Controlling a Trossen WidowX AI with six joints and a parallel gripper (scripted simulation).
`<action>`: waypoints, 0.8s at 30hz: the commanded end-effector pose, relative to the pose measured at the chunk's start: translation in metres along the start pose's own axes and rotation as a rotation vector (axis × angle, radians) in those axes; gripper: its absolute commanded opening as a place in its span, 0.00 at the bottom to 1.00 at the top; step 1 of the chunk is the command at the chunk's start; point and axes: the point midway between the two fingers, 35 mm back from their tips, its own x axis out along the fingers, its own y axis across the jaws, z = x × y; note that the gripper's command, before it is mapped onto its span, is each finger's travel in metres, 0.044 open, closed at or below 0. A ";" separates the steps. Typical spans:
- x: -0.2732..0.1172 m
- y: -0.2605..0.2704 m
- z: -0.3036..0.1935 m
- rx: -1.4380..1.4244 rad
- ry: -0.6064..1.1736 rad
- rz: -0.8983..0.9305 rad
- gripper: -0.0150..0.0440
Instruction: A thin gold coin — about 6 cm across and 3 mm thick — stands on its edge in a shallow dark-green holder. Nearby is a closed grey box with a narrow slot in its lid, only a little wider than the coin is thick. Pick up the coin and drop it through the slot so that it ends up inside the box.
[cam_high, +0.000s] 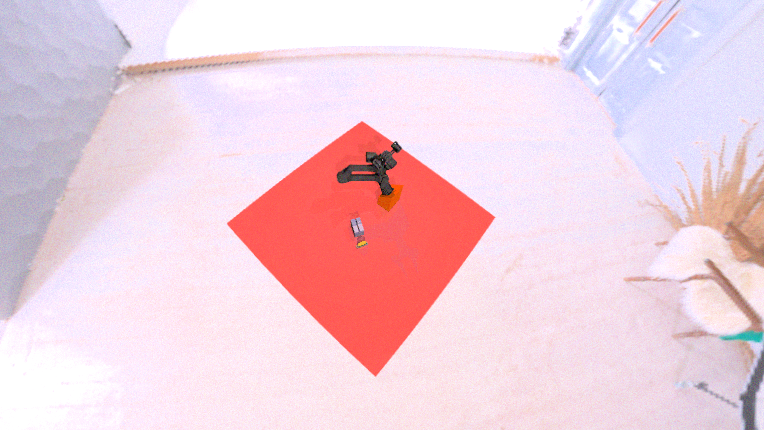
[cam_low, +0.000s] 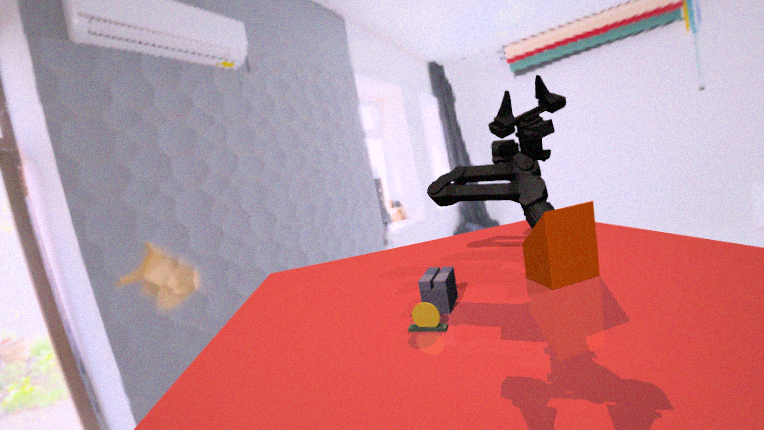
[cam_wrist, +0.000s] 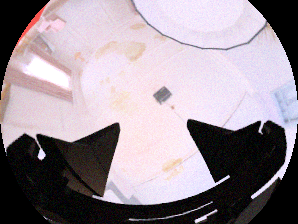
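The gold coin stands upright on its edge in the green holder, flat face toward me, just beside the grey box with its slot on top, while the gripper points upward, wide open, holding nothing, well apart from both

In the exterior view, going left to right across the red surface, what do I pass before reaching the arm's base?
Round gold coin standing in its flat dark-green holder → closed grey box with a slot in its lid → orange block in front of the arm's base. The open tool points upward above them.
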 end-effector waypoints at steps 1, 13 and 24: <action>0.001 -0.001 0.000 -0.014 0.000 0.003 0.89; 0.087 -0.014 0.030 -0.887 -0.193 0.141 0.53; 0.161 0.049 0.101 -1.512 -0.684 0.130 0.53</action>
